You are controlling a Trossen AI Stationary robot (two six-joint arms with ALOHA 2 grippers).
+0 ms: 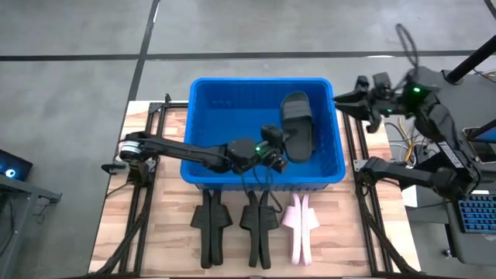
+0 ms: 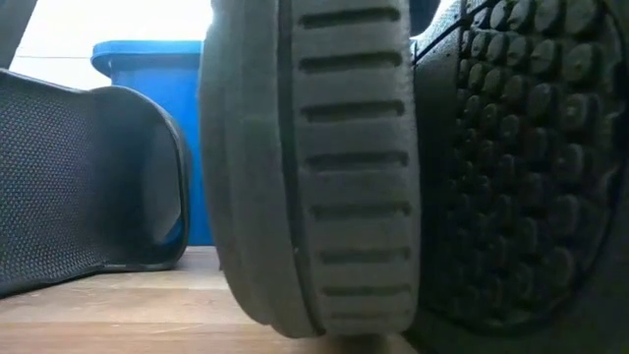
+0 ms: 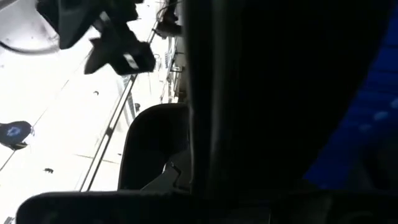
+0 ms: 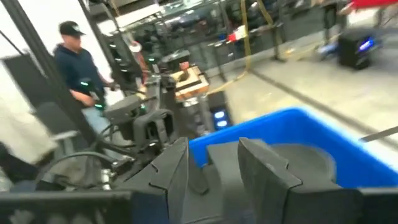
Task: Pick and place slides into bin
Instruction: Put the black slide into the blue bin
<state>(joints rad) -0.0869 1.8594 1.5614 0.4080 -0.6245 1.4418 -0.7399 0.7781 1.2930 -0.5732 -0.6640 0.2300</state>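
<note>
A black slide (image 1: pixel 297 122) lies slanting inside the blue bin (image 1: pixel 208 93), toward its right wall. My left gripper (image 1: pixel 276 153) reaches into the bin from the left and is shut on this slide's near end; in the left wrist view the slide (image 3: pixel 280 93) fills most of the picture. My right gripper (image 1: pixel 345 97) hovers open and empty at the bin's far right corner, and it also shows in the right wrist view (image 4: pixel 214 168). Two pairs of black slides (image 1: pixel 211 225) (image 1: pixel 257 225) and a pair of pale pink slides (image 1: pixel 301 225) stand on the table in front of the bin. My left gripper holds the black slide by its near end (image 1: pixel 294 153), coming from the table's left and slanting down into the bin. The gripper and the slide hide the place of contact. The slide's far end (image 1: pixel 294 101) points to the bin's far wall.
The bin fills the middle of the wooden table (image 1: pixel 170 232). In the low view the standing slides (image 2: pixel 314 167) block most of the picture, with the bin (image 2: pixel 147 98) behind. A person (image 4: pixel 74 62) stands in the room beyond the table. Metal rails (image 1: pixel 147 209) run along both table sides.
</note>
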